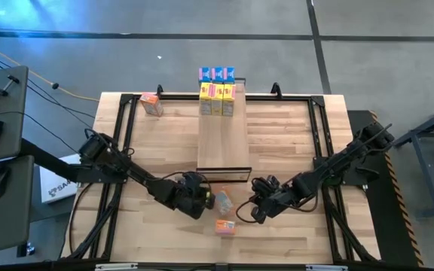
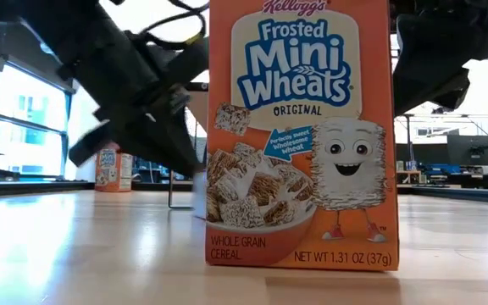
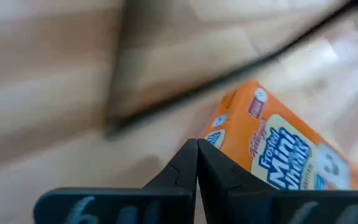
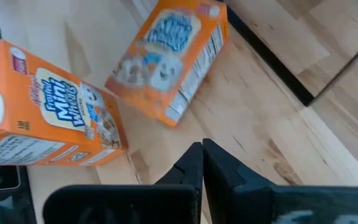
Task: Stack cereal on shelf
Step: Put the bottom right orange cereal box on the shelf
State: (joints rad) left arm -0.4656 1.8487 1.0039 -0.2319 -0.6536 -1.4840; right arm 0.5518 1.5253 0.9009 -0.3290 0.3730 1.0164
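Nearest the low camera stands an orange cereal box, upright on my tabletop, reading "Kellogg's Frosted Mini Wheats Original", "Whole Grain Cereal", "Net Wt 1.31 oz (37g)"; its top edge is cut off. From above, this box sits at the near edge, with a second orange box just behind it, between my two claws.

Going left to right: a lone orange box stands at the far left corner. My left claw is clenched, empty, fingers pressed together just beside the second orange box. The shelf runs down the middle of the table; at its far end stand three yellow boxes with three blue boxes behind them, their lettering too small to read. My right claw is also clenched on nothing, near the same two orange boxes.

Both arms block much of the low view's background, and my left wrist view is too blurred to read more than the brand.
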